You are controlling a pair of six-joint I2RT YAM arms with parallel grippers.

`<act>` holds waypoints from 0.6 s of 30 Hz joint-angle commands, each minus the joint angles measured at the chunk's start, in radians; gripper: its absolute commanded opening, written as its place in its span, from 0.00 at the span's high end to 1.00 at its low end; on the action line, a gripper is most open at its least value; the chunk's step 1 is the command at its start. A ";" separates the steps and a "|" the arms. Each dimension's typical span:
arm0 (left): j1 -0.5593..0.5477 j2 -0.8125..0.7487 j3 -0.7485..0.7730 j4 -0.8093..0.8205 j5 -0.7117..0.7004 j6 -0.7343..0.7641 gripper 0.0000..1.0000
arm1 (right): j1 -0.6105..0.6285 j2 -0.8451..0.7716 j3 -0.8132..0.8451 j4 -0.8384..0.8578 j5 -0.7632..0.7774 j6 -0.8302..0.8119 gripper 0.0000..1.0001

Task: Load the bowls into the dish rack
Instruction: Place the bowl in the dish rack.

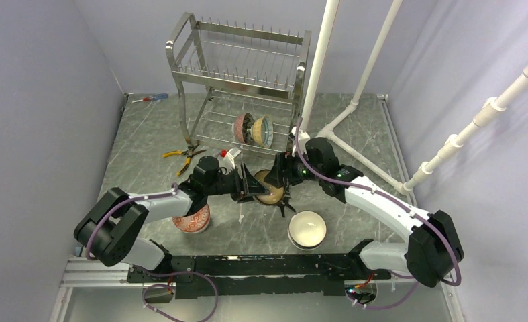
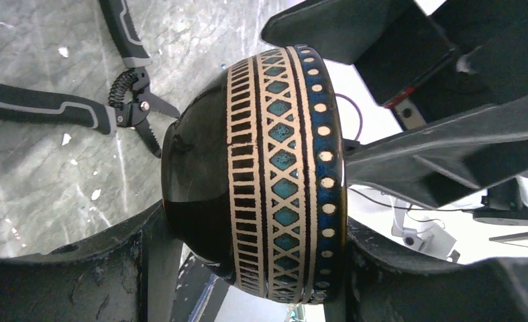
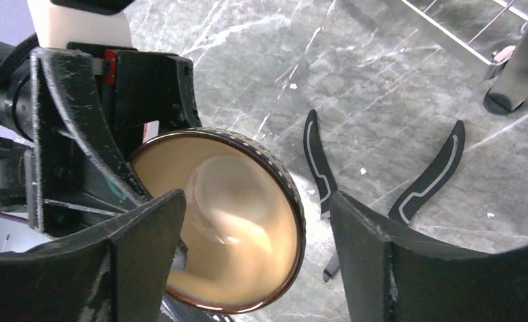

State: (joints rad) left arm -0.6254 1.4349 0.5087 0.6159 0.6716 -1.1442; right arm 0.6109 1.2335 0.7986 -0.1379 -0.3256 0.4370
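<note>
- Centre of the overhead view: we see the tan-lined bowl (image 1: 269, 193) mouth up between the left claw (image 1: 253, 186) and the right claw (image 1: 281, 191). Above them, at upper centre, stands the dish rack (image 1: 244, 79), with two bowls (image 1: 262, 131) on edge in its lower tier.
- Left wrist: we find the left claw's fingers pressed against base and rim of the tan-lined bowl (a clasp, partly closed), filling mid-frame.
- Right wrist: the right claw gapes wide and grips nothing. The tan-lined bowl sits lower left, with black pliers (image 3: 317, 168) on the table beyond.
</note>
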 commanded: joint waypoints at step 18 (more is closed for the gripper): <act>0.187 -0.103 0.123 -0.206 0.069 0.199 0.60 | -0.177 -0.133 -0.080 0.197 -0.229 0.108 0.00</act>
State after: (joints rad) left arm -0.4904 1.3739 0.5674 0.3717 0.6704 -0.9928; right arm 0.4812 1.1557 0.7490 -0.0269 -0.4686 0.5056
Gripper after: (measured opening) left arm 0.667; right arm 0.994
